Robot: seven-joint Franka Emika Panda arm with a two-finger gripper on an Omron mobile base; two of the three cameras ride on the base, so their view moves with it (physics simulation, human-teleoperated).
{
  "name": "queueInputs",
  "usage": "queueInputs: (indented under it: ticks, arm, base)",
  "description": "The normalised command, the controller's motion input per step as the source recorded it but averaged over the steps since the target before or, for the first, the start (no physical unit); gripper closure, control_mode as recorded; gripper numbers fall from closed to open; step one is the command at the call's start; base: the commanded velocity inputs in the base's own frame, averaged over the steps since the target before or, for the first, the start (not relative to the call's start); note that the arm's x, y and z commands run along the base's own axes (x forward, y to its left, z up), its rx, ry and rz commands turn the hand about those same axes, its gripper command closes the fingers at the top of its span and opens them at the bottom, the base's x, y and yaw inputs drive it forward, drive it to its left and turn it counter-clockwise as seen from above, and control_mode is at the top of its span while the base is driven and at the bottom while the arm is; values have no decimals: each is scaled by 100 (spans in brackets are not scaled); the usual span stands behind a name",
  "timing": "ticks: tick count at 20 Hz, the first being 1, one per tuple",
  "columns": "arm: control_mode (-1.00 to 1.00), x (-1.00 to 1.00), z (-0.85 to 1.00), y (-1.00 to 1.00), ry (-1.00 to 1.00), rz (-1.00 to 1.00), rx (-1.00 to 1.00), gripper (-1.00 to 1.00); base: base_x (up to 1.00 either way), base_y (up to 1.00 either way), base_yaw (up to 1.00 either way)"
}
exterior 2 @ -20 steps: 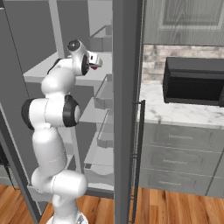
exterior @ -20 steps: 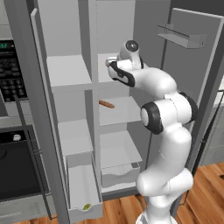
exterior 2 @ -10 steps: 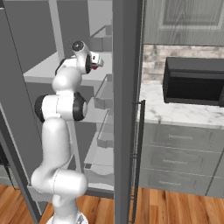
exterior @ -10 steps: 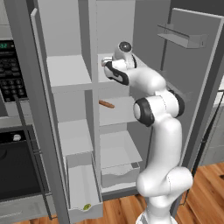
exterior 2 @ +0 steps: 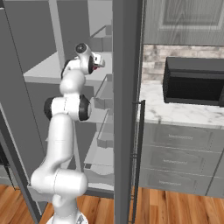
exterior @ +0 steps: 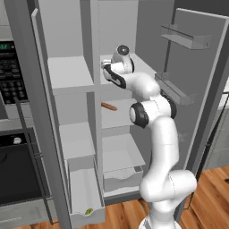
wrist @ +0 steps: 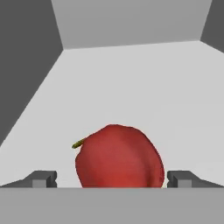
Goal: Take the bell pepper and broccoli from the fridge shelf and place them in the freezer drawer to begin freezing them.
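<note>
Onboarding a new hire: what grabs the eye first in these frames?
In the hand view, the red bell pepper sits on the white fridge shelf between the open gripper's fingertips. From the left base camera, the broccoli lies in the pulled-out freezer drawer, and a brown stick-shaped food rests on a lower shelf.

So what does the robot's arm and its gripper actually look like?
The arm is glossy white, built of rounded tube segments with dark grey rings and caps at the joints. No cables show. The gripper has two small, blocky, dark grey fingertips.
</note>
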Motion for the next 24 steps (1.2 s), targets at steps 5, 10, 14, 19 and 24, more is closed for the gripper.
queueInputs:
  ticks: [5,10,14,19,24]
  arm:
    - [-100,30,-28,5,1,0,0,100]
    - [-100,-7,-18,2,-14,1,0,100]
    - [-100,-80,-75,0,-40,4,-2,100]
    - [-100,-47,-100,0,-48,8,-6,100]
    - [-100,-69,-32,-8,-26,6,0,100]
  base:
    - [0,0,0]
    - [0,0,0]
    - [0,0,0]
    - [0,0,0]
    - [0,0,0]
